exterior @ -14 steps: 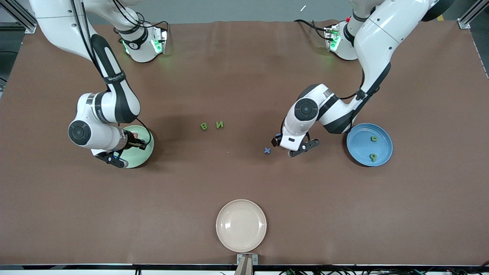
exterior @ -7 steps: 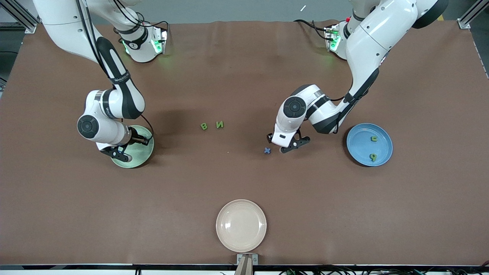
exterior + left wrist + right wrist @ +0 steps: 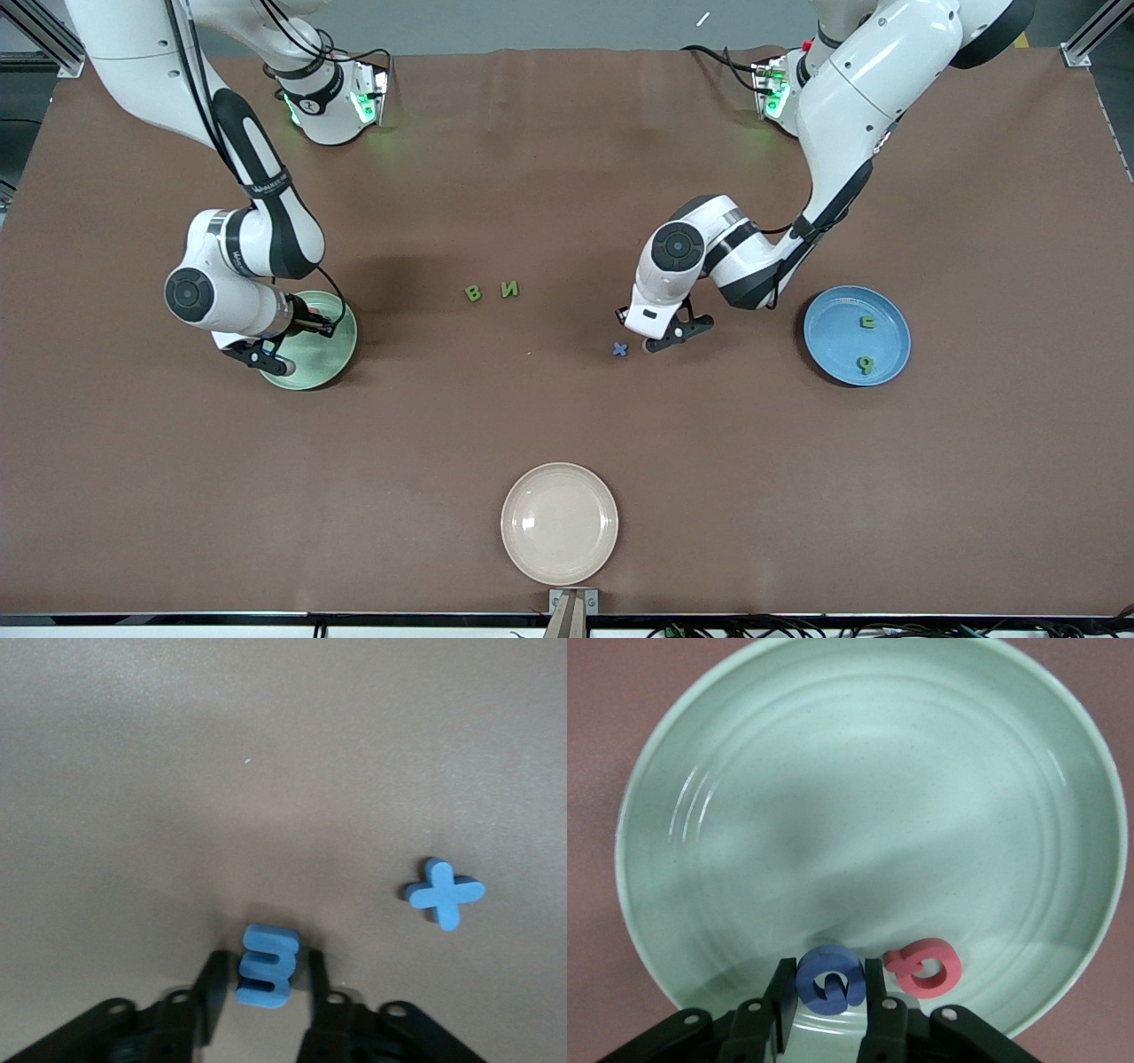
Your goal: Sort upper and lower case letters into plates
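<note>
Left wrist view — blue E [image 3: 267, 964] between the closing jaws.

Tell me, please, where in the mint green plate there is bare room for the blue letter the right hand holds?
Most of the mint green plate is bare. Only one rim patch is crowded: there the pink-red letter lies right beside the blue letter gripped in the right hand.
</note>
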Robot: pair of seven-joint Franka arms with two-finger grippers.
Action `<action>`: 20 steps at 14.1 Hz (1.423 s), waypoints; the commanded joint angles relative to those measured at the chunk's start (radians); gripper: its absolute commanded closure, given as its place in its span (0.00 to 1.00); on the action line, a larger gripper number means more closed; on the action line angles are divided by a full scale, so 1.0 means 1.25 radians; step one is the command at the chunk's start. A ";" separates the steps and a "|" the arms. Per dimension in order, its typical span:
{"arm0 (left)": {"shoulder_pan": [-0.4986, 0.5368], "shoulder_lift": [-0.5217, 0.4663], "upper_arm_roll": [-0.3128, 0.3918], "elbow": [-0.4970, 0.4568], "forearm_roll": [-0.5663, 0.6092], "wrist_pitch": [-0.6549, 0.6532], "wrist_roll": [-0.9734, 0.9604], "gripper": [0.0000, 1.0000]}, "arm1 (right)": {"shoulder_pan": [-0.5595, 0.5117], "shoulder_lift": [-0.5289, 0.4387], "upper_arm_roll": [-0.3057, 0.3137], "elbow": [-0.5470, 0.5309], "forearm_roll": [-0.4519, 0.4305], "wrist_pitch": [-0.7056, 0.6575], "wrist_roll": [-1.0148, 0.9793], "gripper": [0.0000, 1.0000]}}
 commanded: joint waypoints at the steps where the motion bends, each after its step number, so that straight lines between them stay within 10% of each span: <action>1: -0.002 0.004 0.002 -0.003 0.020 0.001 -0.019 0.82 | -0.001 -0.015 0.011 -0.020 -0.009 0.020 -0.005 0.96; 3: 0.009 -0.002 0.004 -0.002 0.021 0.000 -0.012 0.94 | 0.003 -0.014 0.011 -0.020 -0.008 0.019 -0.005 0.89; 5: 0.019 -0.028 0.004 0.000 0.021 -0.012 -0.005 0.96 | 0.002 -0.015 0.011 -0.018 -0.008 0.012 -0.006 0.13; 6: 0.037 -0.047 0.002 -0.002 0.021 -0.027 0.014 0.96 | 0.003 -0.016 0.010 -0.014 -0.009 0.011 -0.005 0.00; 12: 0.282 -0.164 -0.121 -0.038 0.003 -0.205 0.298 0.97 | 0.053 -0.038 0.015 0.059 -0.008 -0.091 0.101 0.00; 20: 0.732 -0.187 -0.284 -0.219 0.162 -0.121 0.635 0.97 | 0.292 -0.016 0.015 0.048 0.001 0.034 0.521 0.00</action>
